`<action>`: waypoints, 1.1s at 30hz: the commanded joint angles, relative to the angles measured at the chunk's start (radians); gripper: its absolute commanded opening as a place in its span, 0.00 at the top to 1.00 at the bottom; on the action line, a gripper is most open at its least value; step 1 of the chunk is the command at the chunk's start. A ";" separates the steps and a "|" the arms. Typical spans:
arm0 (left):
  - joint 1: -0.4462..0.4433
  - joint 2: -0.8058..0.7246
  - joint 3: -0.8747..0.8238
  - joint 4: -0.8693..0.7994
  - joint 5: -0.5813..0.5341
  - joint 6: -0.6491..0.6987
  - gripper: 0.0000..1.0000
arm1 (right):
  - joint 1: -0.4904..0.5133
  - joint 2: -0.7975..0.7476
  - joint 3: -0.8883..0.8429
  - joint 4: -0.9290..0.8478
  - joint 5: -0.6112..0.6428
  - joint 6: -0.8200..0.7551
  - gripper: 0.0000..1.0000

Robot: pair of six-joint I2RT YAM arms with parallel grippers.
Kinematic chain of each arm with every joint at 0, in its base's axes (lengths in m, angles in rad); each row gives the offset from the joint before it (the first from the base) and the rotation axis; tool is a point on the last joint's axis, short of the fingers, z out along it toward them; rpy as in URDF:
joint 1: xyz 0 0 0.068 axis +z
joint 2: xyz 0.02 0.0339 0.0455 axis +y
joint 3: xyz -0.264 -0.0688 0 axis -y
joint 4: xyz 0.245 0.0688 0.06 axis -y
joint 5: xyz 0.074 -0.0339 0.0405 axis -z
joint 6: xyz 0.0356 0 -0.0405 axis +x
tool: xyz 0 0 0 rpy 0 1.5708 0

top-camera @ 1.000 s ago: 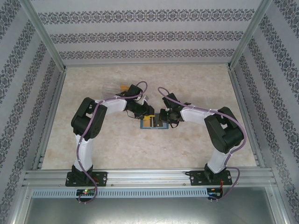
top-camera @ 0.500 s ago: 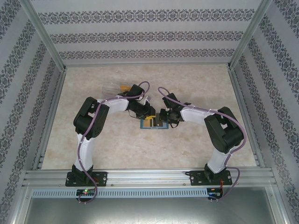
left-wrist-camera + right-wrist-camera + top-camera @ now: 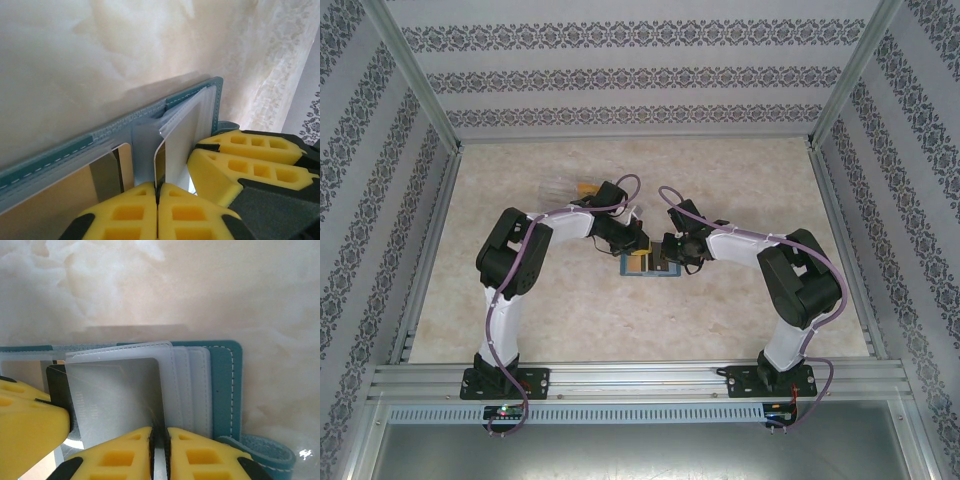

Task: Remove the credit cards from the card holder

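Credit cards, thin flat plastic rectangles, tucked inside the clear plastic sleeves of a small blue-grey folding card holder of soft stitched material. Opened flat on the pale marbled desk, near its middle, right between the two arm tips. Small clasp tab sticking out past the right-hand cover edge in the right wrist view.

Yellow foam left fingers pressed tight together, clamped on a thin pale sheet with a rounded corner, standing on edge and running away from between the pads. Cannot tell whether bare card or sleeve around a card. Orange-gold card lying flat in a sleeve just left of that sheet, against the stitched cover. Dark strip beside it, black card or stripe, cannot tell which.

Yellow foam right fingers all but closed, pinching the near edge of the front clear sleeve at its right-hand corner. Silvery grey card inside that sleeve, reaching as far as the pinch. Further sleeves fanned out behind it toward the blue-grey cover.

Both pairs of fingers gathered at the same upright leaf, left pair on one side, right pair on the adjoining side, pads just beside each other.

Seen from above, small orange-yellow piece on the desk beyond the left arm, well apart from the card holder; too small to tell more.
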 commanded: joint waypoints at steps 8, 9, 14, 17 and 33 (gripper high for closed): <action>0.054 -0.143 -0.026 -0.162 -0.064 0.128 1.00 | -0.011 -0.019 -0.061 -0.005 -0.011 0.020 0.83; 0.058 -0.159 -0.026 -0.178 -0.073 0.139 1.00 | -0.012 -0.034 -0.062 0.001 -0.021 0.020 0.82; 0.088 -0.239 -0.024 -0.249 -0.125 0.181 1.00 | -0.014 -0.126 -0.052 0.041 -0.066 0.002 0.76; 0.114 -0.302 -0.039 -0.238 -0.146 0.168 1.00 | -0.015 -0.194 -0.054 0.093 -0.106 -0.016 0.70; 0.143 -0.550 -0.197 0.265 -0.126 -0.167 1.00 | -0.082 -0.203 0.036 0.461 -0.551 0.189 0.20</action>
